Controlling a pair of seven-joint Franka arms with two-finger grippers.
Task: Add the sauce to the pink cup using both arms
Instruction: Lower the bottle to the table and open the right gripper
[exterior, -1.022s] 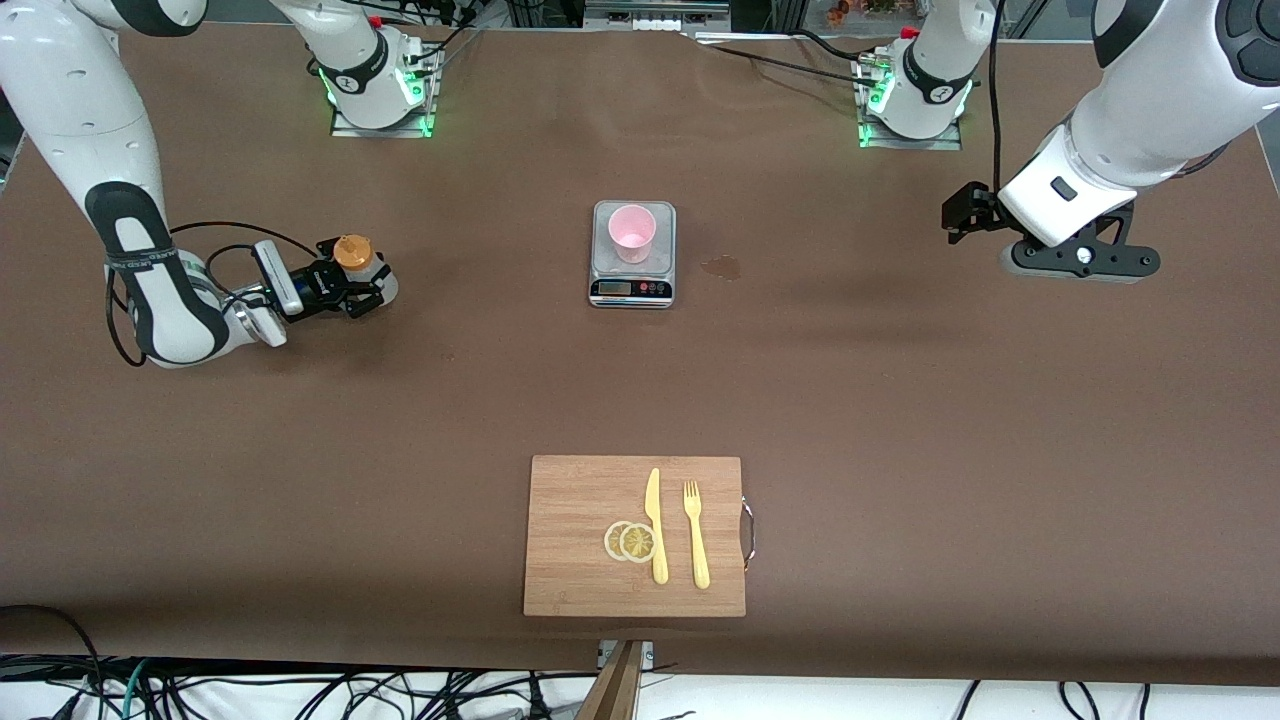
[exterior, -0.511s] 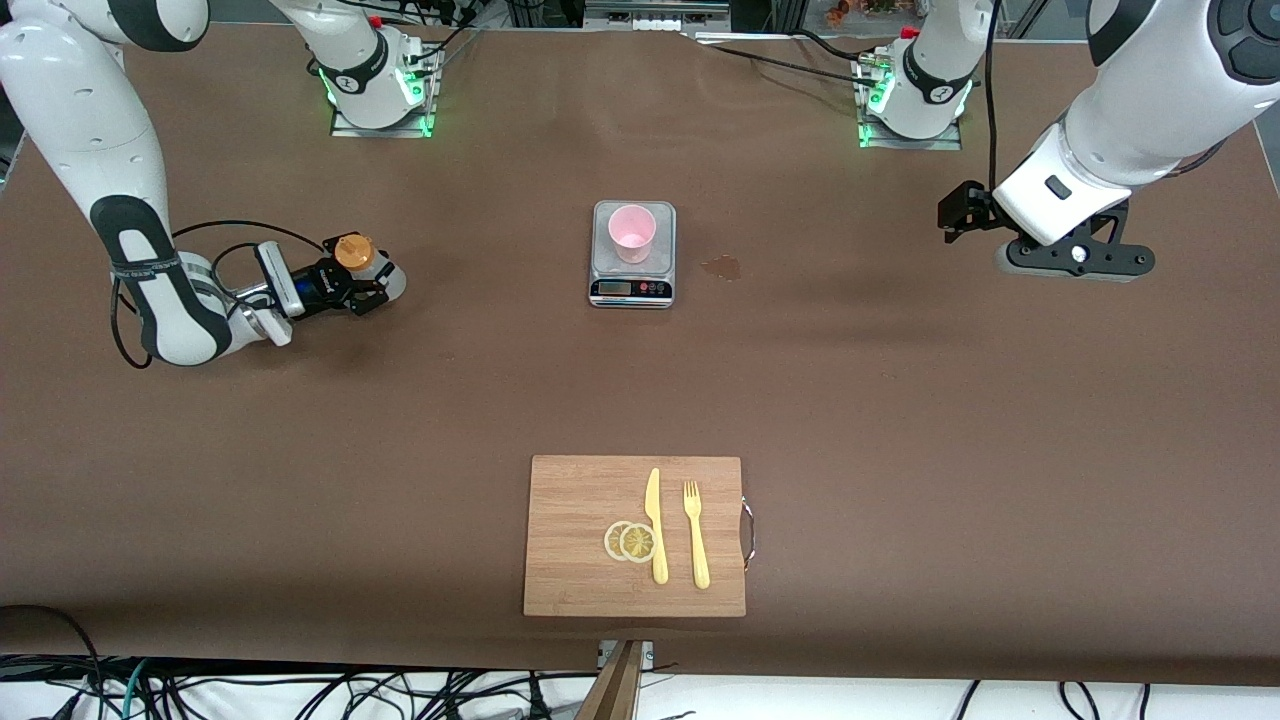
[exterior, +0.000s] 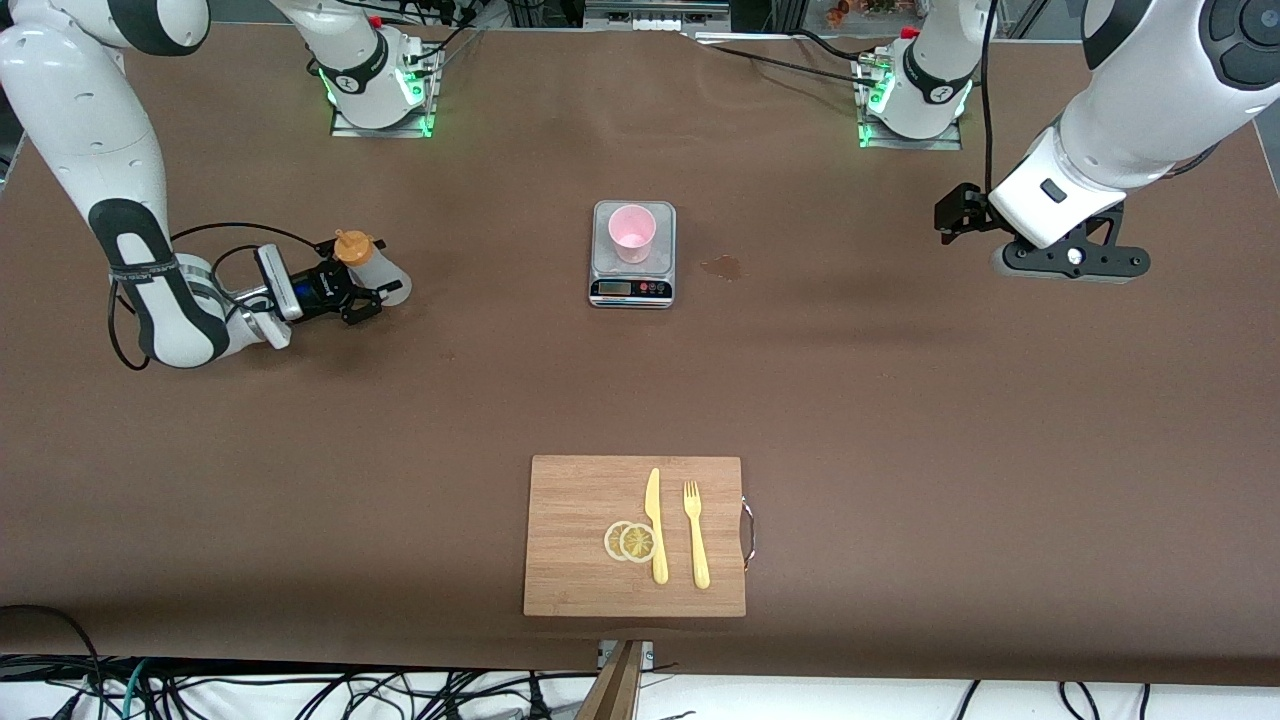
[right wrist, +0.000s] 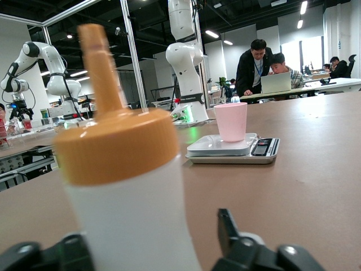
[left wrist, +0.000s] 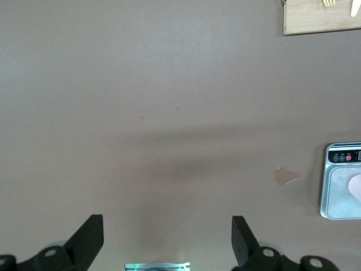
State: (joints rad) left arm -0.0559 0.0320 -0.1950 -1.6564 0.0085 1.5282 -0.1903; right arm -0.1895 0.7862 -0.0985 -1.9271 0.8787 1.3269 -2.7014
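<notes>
Low over the counter [exterior: 420, 400] at the right arm's end, the right hand [exterior: 350, 293] reaches sideways, fingers opening around the sauce [exterior: 368, 268], which stands upright, orange nozzle up. Toward the middle, well apart from that hand, the pink cup [exterior: 632, 232] stands on a grey scale [exterior: 633, 282]. The left hand [left wrist: 167, 243] waits raised over bare counter, fingers spread, holding nothing.

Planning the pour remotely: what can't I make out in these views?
- Scale readout: too small in the front view.
- Sauce fill level: body blurred in the right wrist view.
- Pink cup: cut off by the left wrist view's edge.
- Right gripper finger contact: hidden beside the bottle.
</notes>
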